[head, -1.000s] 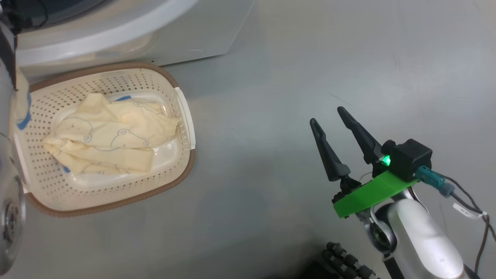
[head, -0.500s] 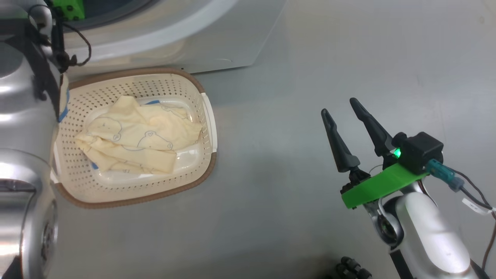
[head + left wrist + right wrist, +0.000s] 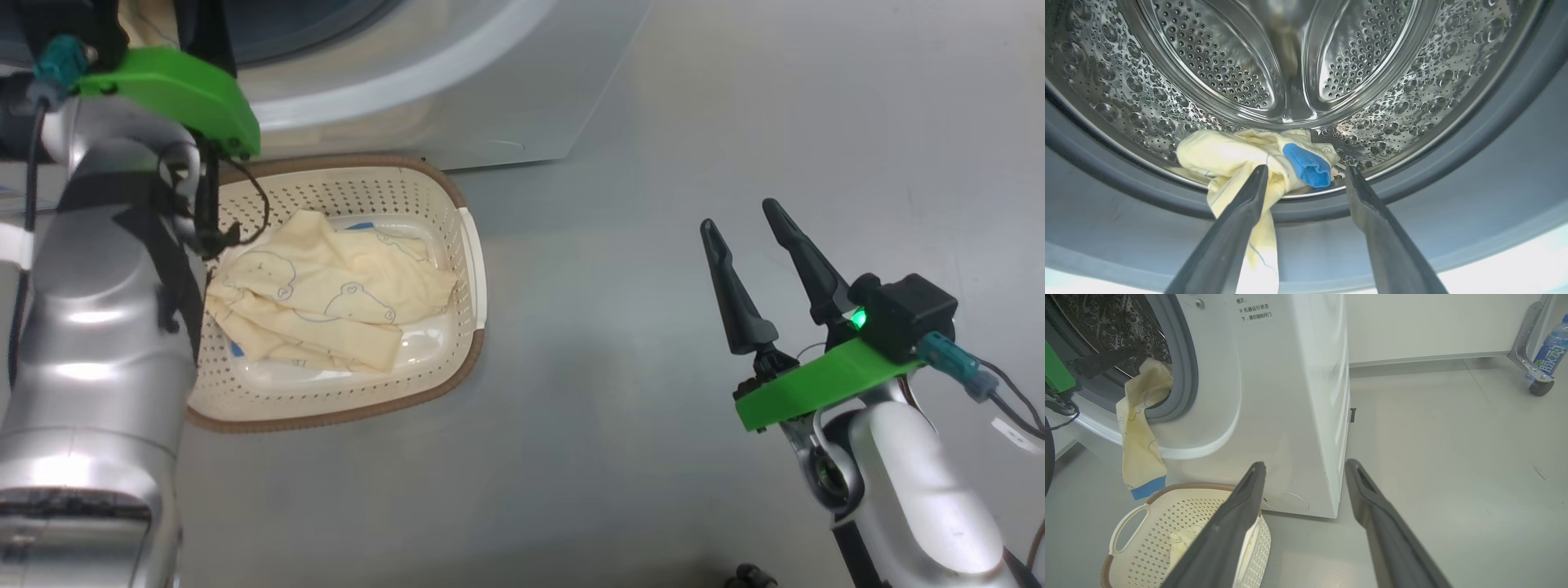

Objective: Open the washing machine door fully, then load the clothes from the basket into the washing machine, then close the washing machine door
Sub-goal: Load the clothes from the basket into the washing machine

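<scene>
The washing machine (image 3: 1290, 396) stands open, and its steel drum (image 3: 1298, 61) faces my left gripper (image 3: 1306, 169). That gripper is open at the drum's mouth. One pale-yellow garment (image 3: 1237, 155) with a blue patch lies over the drum lip, partly behind the left finger, and hangs down the front (image 3: 1141, 449) towards the basket. The cream basket (image 3: 424, 204) sits on the floor below the machine with more clothes (image 3: 326, 298) in it. My right gripper (image 3: 737, 214) is open over bare floor, right of the basket. The washing machine door is out of view.
My silver left arm (image 3: 98, 327) covers the basket's left side in the head view. Grey floor (image 3: 653, 122) spreads to the right of the machine. A water bottle (image 3: 1551, 351) and a castor (image 3: 1539, 387) of a metal frame stand far off.
The head camera has turned, so the whole picture has slid to the right. My left arm and its green wrist mount have come into the head view at the left. The right gripper stays open.
</scene>
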Controlling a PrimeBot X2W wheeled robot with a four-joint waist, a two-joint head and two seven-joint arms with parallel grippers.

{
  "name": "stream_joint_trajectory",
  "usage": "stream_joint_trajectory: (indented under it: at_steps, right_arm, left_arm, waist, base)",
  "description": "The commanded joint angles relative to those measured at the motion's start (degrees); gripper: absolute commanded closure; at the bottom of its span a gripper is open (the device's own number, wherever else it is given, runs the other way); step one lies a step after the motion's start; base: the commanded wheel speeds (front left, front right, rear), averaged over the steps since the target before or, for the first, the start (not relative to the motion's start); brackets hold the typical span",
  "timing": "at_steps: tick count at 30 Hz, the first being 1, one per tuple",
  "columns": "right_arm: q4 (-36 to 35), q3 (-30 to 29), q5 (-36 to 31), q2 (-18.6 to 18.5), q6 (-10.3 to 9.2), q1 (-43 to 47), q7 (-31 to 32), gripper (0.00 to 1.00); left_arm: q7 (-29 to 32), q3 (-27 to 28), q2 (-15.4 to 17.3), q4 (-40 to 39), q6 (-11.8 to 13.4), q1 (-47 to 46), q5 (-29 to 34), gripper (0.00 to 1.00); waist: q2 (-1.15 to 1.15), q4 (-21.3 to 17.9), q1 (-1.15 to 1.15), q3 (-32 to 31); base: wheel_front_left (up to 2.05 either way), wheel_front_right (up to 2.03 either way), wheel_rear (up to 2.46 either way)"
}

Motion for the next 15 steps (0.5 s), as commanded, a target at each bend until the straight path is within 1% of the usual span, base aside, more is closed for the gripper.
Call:
stream_joint_trajectory:
  at_steps: [1, 6, 7, 15]
  right_arm:
    - [-1.8, 0.6, -0.4, -0.1, 0.21, 0.7, -0.4, 0.00]
    - [-1.9, 0.1, -0.3, -0.1, 0.21, 1.0, -0.4, 0.00]
    - [-1.9, 0.1, -0.3, -0.1, 0.21, 1.0, -0.4, 0.00]
    - [-1.9, -0.1, -0.2, -0.1, 0.21, 1.7, -0.4, 0.00]
  left_arm:
    - [-0.6, 0.6, 1.8, -4.6, 0.1, 2.8, -0.3, 0.00]
    - [-0.6, 0.4, 1.6, -12.6, 0.1, 10.5, -0.6, 0.00]
    - [-0.6, 0.4, 1.6, -12.6, 0.1, 10.5, -0.6, 0.00]
    - [-0.6, 1.0, 1.3, -25.8, 0.6, 25.1, -1.3, 0.00]
  waist:
    - [0.00, 0.4, 0.00, -0.3]
    - [0.00, 0.9, 0.00, -1.1]
    - [0.00, 0.9, 0.00, -1.1]
    - [0.00, 1.3, 0.00, -2.5]
  base:
    - [0.00, 0.00, 0.00]
    - [0.00, 0.00, 0.00]
    - [0.00, 0.00, 0.00]
    - [0.00, 0.00, 0.00]
